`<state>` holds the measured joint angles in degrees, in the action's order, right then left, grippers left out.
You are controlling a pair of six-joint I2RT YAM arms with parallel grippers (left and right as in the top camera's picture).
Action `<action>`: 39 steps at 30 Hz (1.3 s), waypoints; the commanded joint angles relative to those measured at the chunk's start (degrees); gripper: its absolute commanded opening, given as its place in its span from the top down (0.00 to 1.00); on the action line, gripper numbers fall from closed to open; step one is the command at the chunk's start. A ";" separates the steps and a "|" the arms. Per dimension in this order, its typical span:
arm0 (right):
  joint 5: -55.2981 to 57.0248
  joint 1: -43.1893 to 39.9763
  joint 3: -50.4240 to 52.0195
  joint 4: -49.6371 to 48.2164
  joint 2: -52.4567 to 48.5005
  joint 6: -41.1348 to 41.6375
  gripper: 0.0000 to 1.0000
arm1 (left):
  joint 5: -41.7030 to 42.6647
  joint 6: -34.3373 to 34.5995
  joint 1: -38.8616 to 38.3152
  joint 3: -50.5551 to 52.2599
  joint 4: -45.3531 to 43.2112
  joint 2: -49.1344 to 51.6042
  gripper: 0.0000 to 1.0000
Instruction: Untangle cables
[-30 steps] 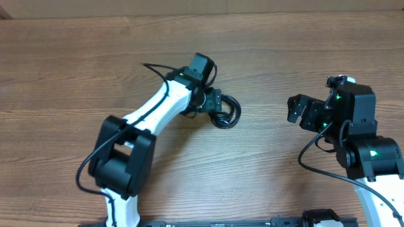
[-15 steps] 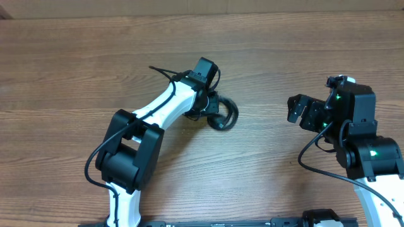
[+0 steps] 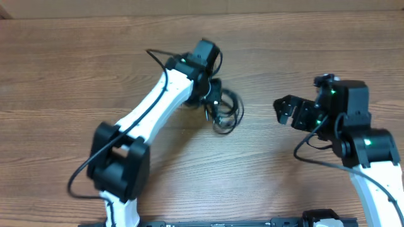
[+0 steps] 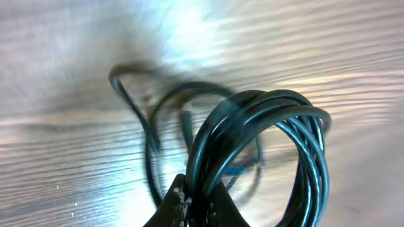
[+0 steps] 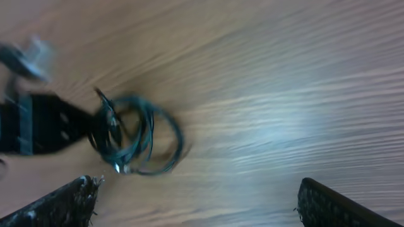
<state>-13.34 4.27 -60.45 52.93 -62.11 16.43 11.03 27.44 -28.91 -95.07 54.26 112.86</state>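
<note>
The cables [image 3: 228, 111] are a bundle of thin black loops near the middle of the wooden table. My left gripper [image 3: 213, 99] is shut on them; in the left wrist view several strands [image 4: 265, 135] run down between its pinched fingers, and the gripper [image 4: 197, 205] holds the coil lifted, with looser loops trailing below. A small silver plug end [image 5: 118, 168] shows at the coil's lower edge in the right wrist view. My right gripper [image 3: 287, 112] stands open to the right of the cables [image 5: 136, 135], apart from them, nothing between its fingers [image 5: 79, 200].
Bare wooden tabletop [image 3: 76, 75] lies all around. The left arm's own thicker black cable [image 3: 161, 58] loops out behind its wrist. The right arm's base [image 3: 372, 151] stands at the lower right.
My left gripper has shut on the cables and drawn the bundle up, spreading its loops. The right arm has shifted a little to the left, toward the bundle, still open.
</note>
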 commanded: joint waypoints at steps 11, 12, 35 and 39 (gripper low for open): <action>-25.35 0.28 -1.66 -8.92 -13.11 2.16 0.09 | 10.51 -1.77 -0.44 -3.08 0.39 -7.08 0.96; -25.35 0.28 -1.66 -9.75 -13.55 2.82 0.12 | 11.26 -1.77 -0.44 -3.08 0.37 -7.08 0.96; -2.80 0.26 -1.51 -7.48 -19.52 6.36 0.96 | 7.32 -6.25 0.26 -3.08 4.98 -7.15 0.96; 0.35 0.28 -1.51 -5.88 -19.52 6.29 0.96 | 7.28 -9.09 1.29 -3.08 7.78 -7.15 0.96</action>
<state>-20.40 4.86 -60.53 46.94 -81.49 22.46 22.35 22.74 -28.60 -97.23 60.99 106.17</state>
